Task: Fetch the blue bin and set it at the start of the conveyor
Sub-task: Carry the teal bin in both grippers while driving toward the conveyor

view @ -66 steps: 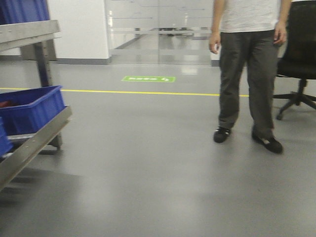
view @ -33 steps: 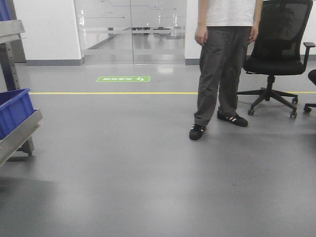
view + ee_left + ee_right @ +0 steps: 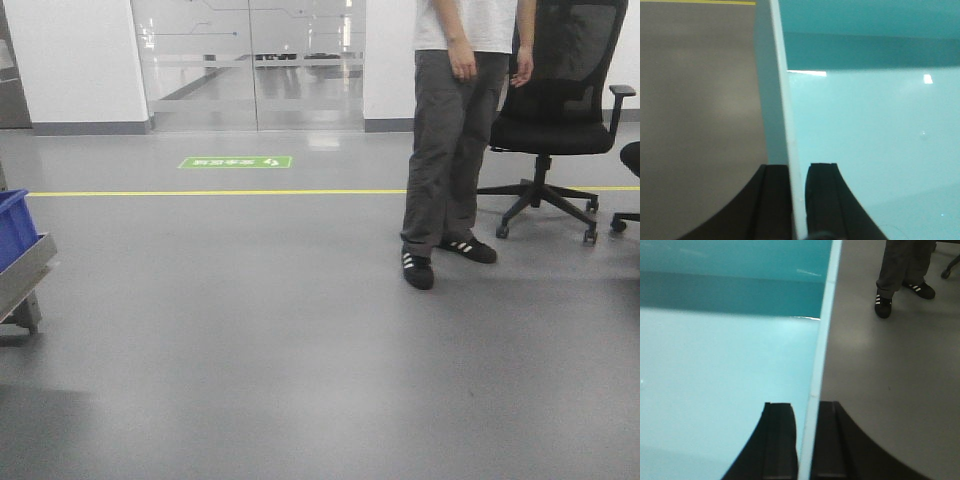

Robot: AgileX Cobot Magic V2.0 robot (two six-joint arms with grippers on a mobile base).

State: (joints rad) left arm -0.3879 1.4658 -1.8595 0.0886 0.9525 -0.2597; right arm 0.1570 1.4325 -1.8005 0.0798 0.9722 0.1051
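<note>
You are carrying the pale aqua, smooth-walled rectangular plastic tub (image 3: pixel 865 125) between both arms, apparently off the glossy grey floor (image 3: pixel 300 380). The left gripper (image 3: pixel 796 170) is pinching its thin left wall, one black finger inside and one outside. The right gripper (image 3: pixel 806 410) is clamping the opposite wall the same way. Slick, thin plastic is taking both holds, so a jolt from the base could be flexing a wall and letting it slide out. The standing person in dark trousers (image 3: pixel 455 150) and the black mesh wheeled office chair (image 3: pixel 560 100) are crowding your right. The conveyor belt is not showing in any view.
</note>
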